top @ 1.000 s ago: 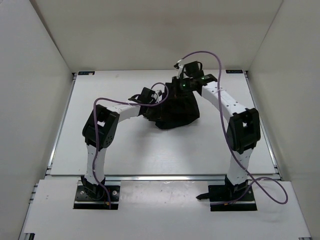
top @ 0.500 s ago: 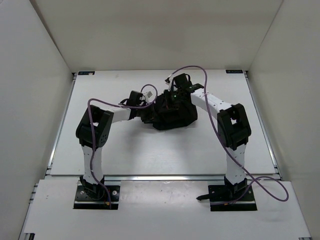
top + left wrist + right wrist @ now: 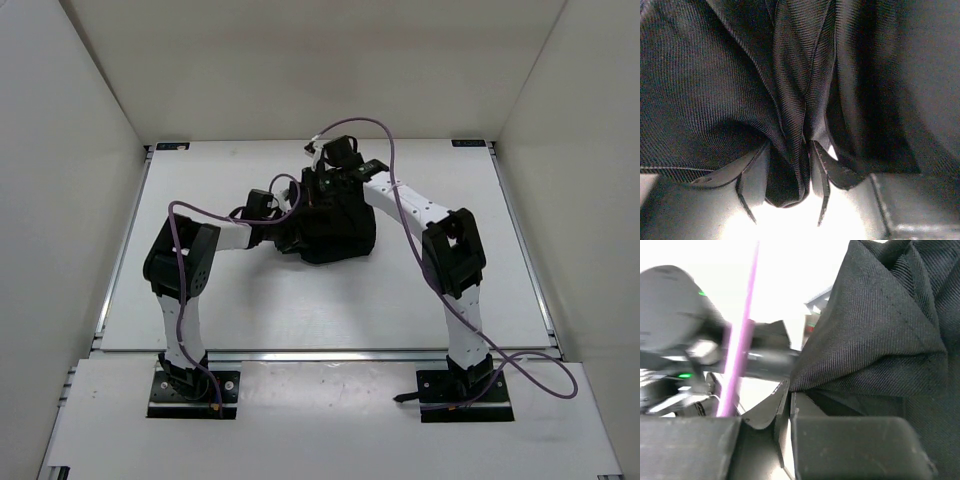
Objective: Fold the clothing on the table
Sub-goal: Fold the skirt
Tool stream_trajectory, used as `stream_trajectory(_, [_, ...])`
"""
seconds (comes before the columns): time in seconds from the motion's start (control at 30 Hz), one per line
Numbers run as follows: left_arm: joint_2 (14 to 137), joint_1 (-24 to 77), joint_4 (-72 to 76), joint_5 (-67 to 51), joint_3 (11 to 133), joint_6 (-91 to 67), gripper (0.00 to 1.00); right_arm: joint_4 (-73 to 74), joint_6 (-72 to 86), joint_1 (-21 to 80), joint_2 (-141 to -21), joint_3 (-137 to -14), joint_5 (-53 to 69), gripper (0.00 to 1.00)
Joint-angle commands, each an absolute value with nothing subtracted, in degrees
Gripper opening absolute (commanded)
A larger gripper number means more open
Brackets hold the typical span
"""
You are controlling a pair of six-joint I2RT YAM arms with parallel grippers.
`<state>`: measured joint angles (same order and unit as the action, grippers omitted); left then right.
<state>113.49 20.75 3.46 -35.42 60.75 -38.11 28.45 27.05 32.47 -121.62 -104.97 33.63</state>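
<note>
Black clothing [image 3: 335,225], 1 piece, bunched on table [image 3: 250,310]; 2 arms: left fingers [image 3: 754,177] pinch fold, right fingers [image 3: 762,412] pinch edge.

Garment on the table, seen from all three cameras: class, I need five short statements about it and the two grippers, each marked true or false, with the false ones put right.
1. The garment is black. True.
2. The garment lies spread out flat. False: it is bunched into a heap between the two grippers.
3. The left gripper has a fold of fabric squeezed between its fingers. True.
4. The right gripper stands wide open. False: its fingers are pinched shut on the garment's edge.
5. The garment hangs over the near edge of the table. False: it sits well inside, towards the far middle.
</note>
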Motion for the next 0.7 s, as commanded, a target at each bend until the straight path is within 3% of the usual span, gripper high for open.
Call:
stream_trajectory(0.0, [113.6, 20.6, 5.5, -36.1, 59.0, -39.5, 0.47, 28.0, 28.1, 34.2, -119.4, -107.9, 34.2, 0.00])
stream_trajectory(0.27, [113.5, 17.0, 10.0, -38.9, 55.5, -41.8, 0.47, 27.4, 28.3, 35.1, -119.4, -100.3, 33.5, 0.00])
stream_trajectory(0.37, [112.0, 15.7, 12.4, -40.5, 54.0, -42.6, 0.50, 27.4, 29.1, 34.5, -119.6, -97.0, 35.2, 0.04])
stream_trajectory(0.47, [110.7, 14.3, 15.5, -44.4, 53.3, -44.2, 0.56, 27.2, 29.0, 34.9, -118.8, -96.5, 37.4, 0.21])
stream_trajectory(0.57, [107.2, 13.5, 15.0, -44.7, 53.3, -44.8, 0.76, 29.7, 28.2, 34.5, -117.3, -99.0, 35.0, 0.55])
stream_trajectory(0.67, [103.5, 11.0, 15.2, -43.9, 51.8, -45.7, 0.91, 32.2, 26.3, 33.9, -114.5, -102.1, 31.7, 0.65])
